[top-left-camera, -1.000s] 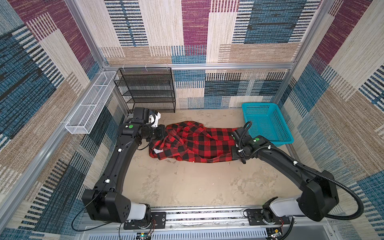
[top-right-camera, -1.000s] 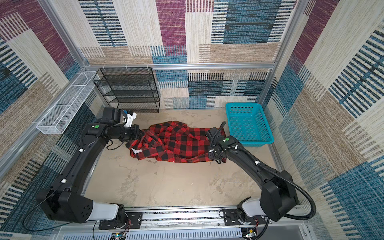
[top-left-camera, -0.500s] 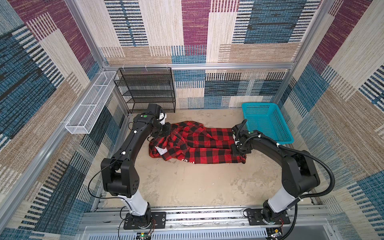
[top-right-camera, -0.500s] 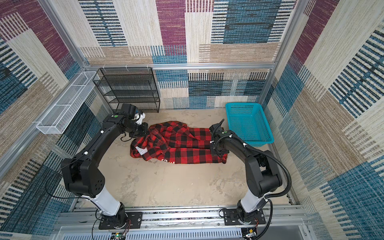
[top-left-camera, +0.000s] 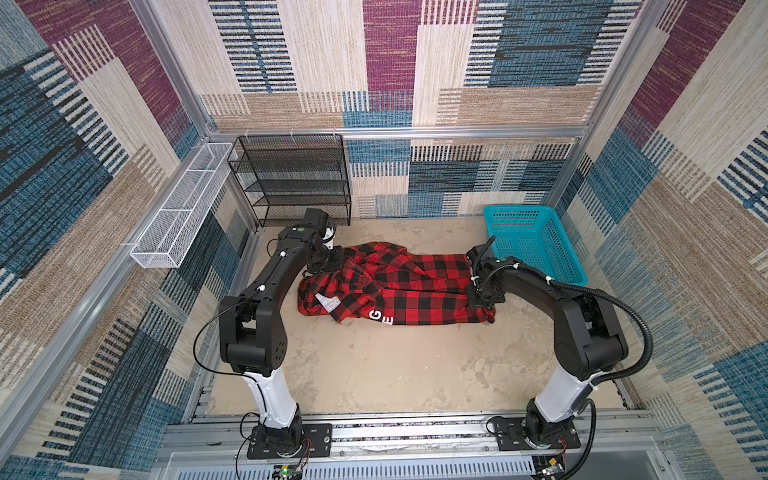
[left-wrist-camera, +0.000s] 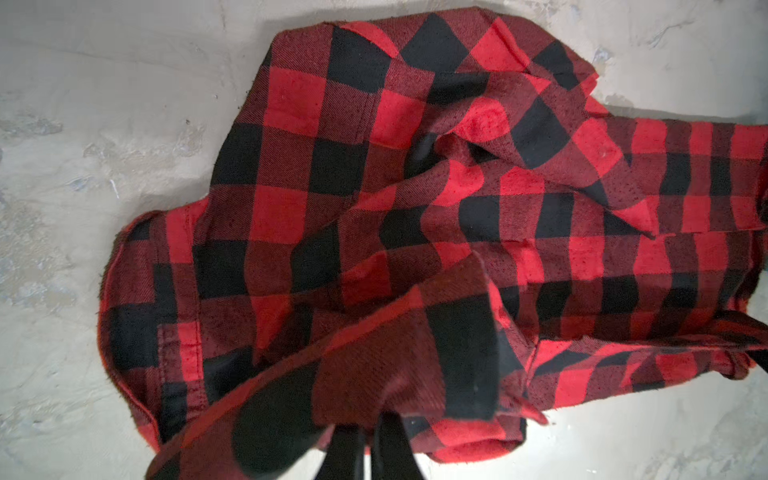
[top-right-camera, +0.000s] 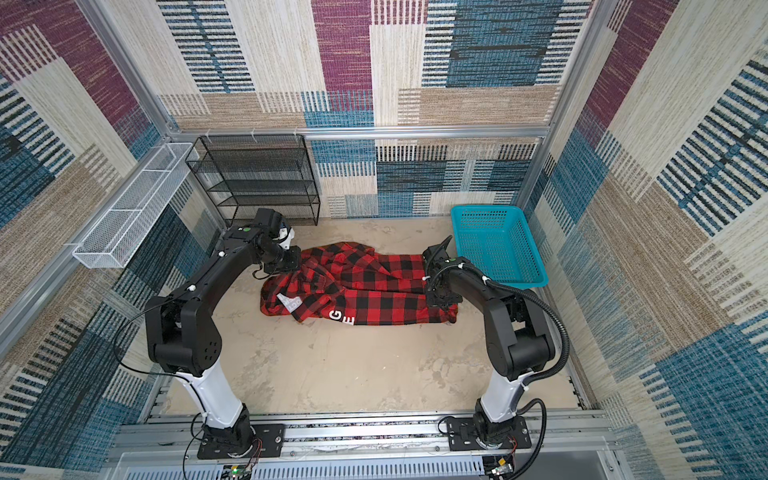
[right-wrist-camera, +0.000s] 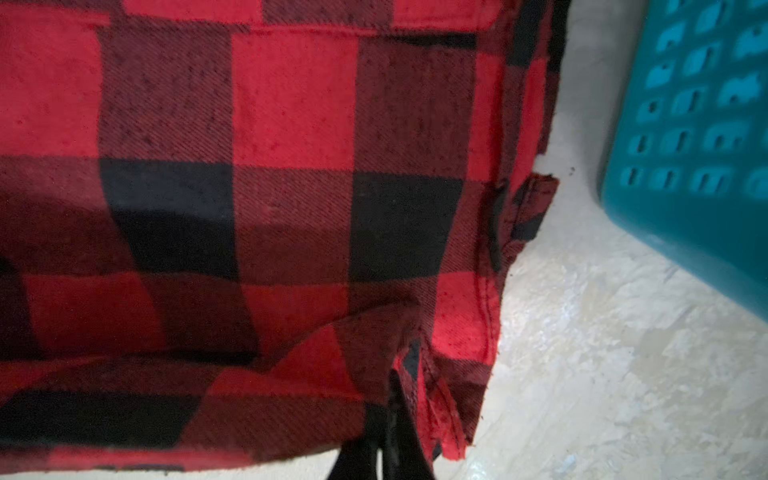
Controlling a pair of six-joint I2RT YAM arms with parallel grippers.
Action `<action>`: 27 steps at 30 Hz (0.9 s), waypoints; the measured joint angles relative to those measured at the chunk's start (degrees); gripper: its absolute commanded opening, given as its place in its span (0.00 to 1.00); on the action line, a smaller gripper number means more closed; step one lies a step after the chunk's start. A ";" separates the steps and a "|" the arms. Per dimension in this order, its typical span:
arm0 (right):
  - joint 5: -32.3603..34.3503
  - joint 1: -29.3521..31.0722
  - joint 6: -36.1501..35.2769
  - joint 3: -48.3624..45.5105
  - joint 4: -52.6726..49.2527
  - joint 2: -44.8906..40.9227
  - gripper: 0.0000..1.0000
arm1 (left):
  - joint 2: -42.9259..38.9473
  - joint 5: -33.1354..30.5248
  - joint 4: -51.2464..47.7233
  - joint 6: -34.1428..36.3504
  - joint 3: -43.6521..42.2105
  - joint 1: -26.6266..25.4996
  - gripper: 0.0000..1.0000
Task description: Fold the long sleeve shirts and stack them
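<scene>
One long sleeve shirt (top-left-camera: 415,291) (top-right-camera: 374,291), red-and-black check flannel, lies rumpled across the back of the table in both top views. White lettering (top-left-camera: 381,318) shows at its front edge. At the shirt's left end my left gripper (top-left-camera: 332,266) (top-right-camera: 293,264) is shut on a fold of cloth; the left wrist view shows the gripper (left-wrist-camera: 370,428) pinching the shirt (left-wrist-camera: 374,208). My right gripper (top-left-camera: 484,297) (top-right-camera: 442,299) is shut on the shirt's right-hand hem. In the right wrist view that gripper (right-wrist-camera: 390,395) has the cloth (right-wrist-camera: 249,166) bunched around its fingers.
A teal basket (top-left-camera: 519,208) (top-right-camera: 486,208) (right-wrist-camera: 706,166) stands at the back right, close to the shirt's right end. At the back left a black mesh rack (top-left-camera: 291,178) stands against the wall. A white wire tray (top-left-camera: 183,208) hangs on the left wall.
Both arms have lowered their grippers while still holding the shirt's two ends. The shirt has spread toward the front, and its white lettering now shows.
</scene>
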 measured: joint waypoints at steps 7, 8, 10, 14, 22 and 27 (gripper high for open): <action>1.03 -0.15 0.04 1.46 1.92 2.16 0.19 | 3.19 -1.14 0.35 -0.20 2.73 -1.14 0.03; 1.46 -0.15 0.13 1.77 2.51 2.19 0.21 | 3.34 -1.20 0.37 -0.20 2.75 -1.09 0.06; 2.51 -0.15 0.48 2.21 3.52 1.99 0.27 | 3.45 -2.10 0.35 -0.24 2.82 -1.09 0.10; 5.22 -0.17 1.77 3.58 4.94 1.11 0.37 | 3.58 -4.39 0.15 -0.42 3.72 -1.09 0.39; 8.85 -0.15 3.91 5.27 4.74 -3.10 0.48 | 3.32 -10.16 -4.28 -0.57 10.97 -0.59 0.64; 9.60 1.68 5.68 4.26 3.52 -8.09 0.46 | -3.30 -13.03 -7.61 -0.57 10.27 0.04 0.64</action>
